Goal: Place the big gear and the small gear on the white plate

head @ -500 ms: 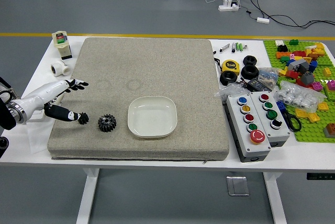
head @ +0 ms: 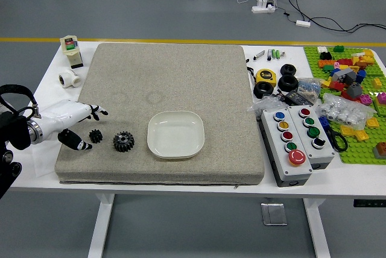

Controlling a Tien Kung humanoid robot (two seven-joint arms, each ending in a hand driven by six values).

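My left hand [head: 99, 129] reaches in from the left edge, low over the grey mat. Its fingers are spread and hold nothing; the black fingertips lie beyond the small gear and the thumb tip on its near side. The small black gear [head: 95, 136] sits on the mat between them, with a visible gap to the fingers. To its right is the larger black gear [head: 123, 141], lying flat. Farther right the white plate [head: 176, 154] rests on the mat with nothing in it.
Button boxes [head: 294, 149] stand right of the mat [head: 229, 89], with a yellow tape measure [head: 265, 77], black rings and plastic bags behind. Green boards with colored bricks [head: 362, 143] fill the far right. A white-green device [head: 71, 52] and a white fitting [head: 69, 78] stand at the back left.
My left hand has shifted toward the near edge, and its thumb has swung from beside the small gear to the gear's near side. Both gears and the plate have stayed in place.
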